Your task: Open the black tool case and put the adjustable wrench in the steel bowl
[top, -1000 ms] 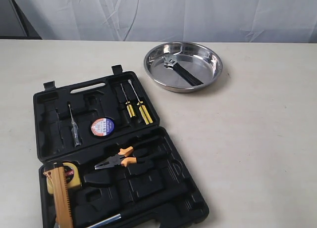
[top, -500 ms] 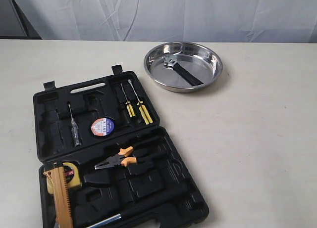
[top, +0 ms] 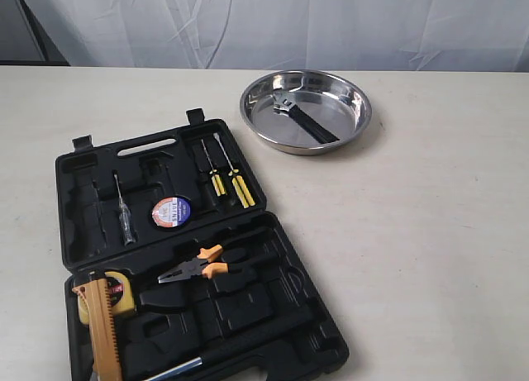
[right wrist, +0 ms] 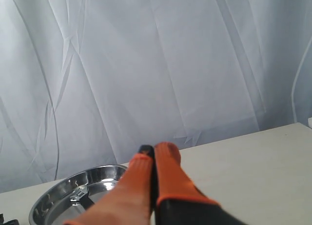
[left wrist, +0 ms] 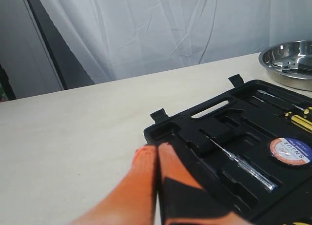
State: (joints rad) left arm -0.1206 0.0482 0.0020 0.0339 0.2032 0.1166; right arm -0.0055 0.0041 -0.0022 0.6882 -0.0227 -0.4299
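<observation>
Table (top: 430,249) bears one case (top: 248,315); one bowl (top: 345,107) holding one wrench (top: 302,119).

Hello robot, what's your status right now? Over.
Left end effector shut, empty. Right end effector shut, empty. Wrench in bowl, case open. Nothing blocking.

Looks like a lab bench: bare pale table (top: 430,232) backed by white curtain (top: 331,26).

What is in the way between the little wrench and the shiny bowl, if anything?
Nothing visible is in the way. The adjustable wrench already lies inside the steel bowl. The black tool case lies open, apart from the bowl.
</observation>
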